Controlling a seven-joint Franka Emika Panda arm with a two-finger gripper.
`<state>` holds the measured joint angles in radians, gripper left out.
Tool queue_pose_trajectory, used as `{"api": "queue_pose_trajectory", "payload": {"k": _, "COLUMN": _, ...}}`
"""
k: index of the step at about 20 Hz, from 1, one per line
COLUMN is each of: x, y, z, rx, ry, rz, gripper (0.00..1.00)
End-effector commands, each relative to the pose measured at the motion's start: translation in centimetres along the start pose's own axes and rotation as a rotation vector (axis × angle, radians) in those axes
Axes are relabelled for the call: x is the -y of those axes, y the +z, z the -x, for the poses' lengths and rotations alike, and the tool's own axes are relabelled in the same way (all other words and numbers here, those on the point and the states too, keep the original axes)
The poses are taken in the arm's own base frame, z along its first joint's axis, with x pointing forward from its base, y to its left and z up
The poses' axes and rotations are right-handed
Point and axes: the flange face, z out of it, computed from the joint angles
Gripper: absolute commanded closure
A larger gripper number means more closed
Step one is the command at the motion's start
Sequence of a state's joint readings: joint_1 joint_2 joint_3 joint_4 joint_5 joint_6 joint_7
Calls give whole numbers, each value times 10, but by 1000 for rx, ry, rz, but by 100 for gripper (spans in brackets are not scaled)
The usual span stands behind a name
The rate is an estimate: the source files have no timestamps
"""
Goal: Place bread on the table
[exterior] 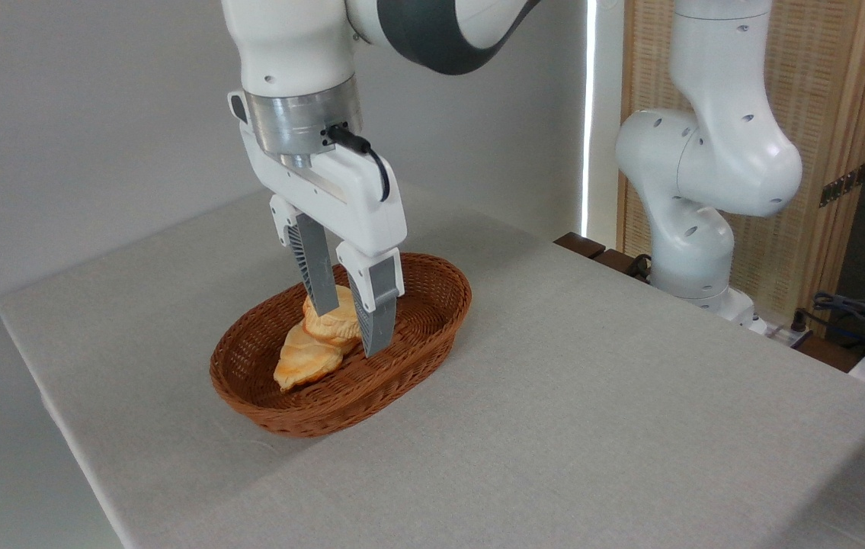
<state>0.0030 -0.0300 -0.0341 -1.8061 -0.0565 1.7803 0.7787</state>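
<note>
The arm came down from the top of the view, its white wrist and bright metal collar nearly upright, and ended in the hand [348, 324], which pointed down into a basket [249, 381]. A black cable curved out of the collar and over the hand's white body. The two grey fingers [380, 316], ribbed along their inner faces, stood one on each side of the bread [333, 324] and were wide open, the near finger covering the pastry's right edge and its tip reaching down toward the basket's inside wall.

The bread was small and roundish, golden-orange with a ridged, scalloped top and paler edges. It sat inside the basket, over the far end of a longer loaf [302, 364] of the same golden colour, which tapered to a point toward the near left. Whether the bread touched the loaf could not be told.

The basket was a brown oval of woven wicker with a thick plaited rim, standing on the left half of the worktop [592, 396], a broad flat top covered in plain light grey cloth. At the far right stood the arm's white, rounded base [695, 252], before a pale wooden slatted screen [821, 152].
</note>
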Motion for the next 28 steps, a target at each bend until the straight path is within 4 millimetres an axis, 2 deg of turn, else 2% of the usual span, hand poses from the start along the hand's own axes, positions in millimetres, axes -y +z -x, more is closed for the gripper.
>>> {"api": "queue_pose_trajectory", "payload": {"k": 1, "x": -12, "y": 20, "z": -10, "rx": 3, "ry": 30, "rz": 7, "gripper": 0}}
{"api": "queue_pose_trajectory", "payload": {"k": 4, "x": -22, "y": 30, "z": -16, "rx": 6, "ry": 48, "rz": 15, "gripper": 0}}
{"api": "queue_pose_trajectory", "payload": {"k": 7, "x": -29, "y": 32, "z": -23, "rx": -50, "ry": 29, "rz": 68, "gripper": 0}}
{"api": "queue_pose_trajectory", "payload": {"k": 11, "x": -32, "y": 29, "z": -25, "rx": -124, "ry": -11, "rz": 141, "gripper": 0}}
{"api": "queue_pose_trajectory", "payload": {"k": 17, "x": -38, "y": 36, "z": -28, "rx": -118, "ry": -4, "rz": 177, "gripper": 0}}
{"api": "queue_pose_trajectory", "payload": {"k": 25, "x": -73, "y": 62, "z": -45, "rx": -81, "ry": 51, "rz": 218, "gripper": 0}}
{"api": "queue_pose_trajectory", "payload": {"k": 28, "x": -79, "y": 66, "z": -49, "rx": -80, "ry": 59, "rz": 229, "gripper": 0}}
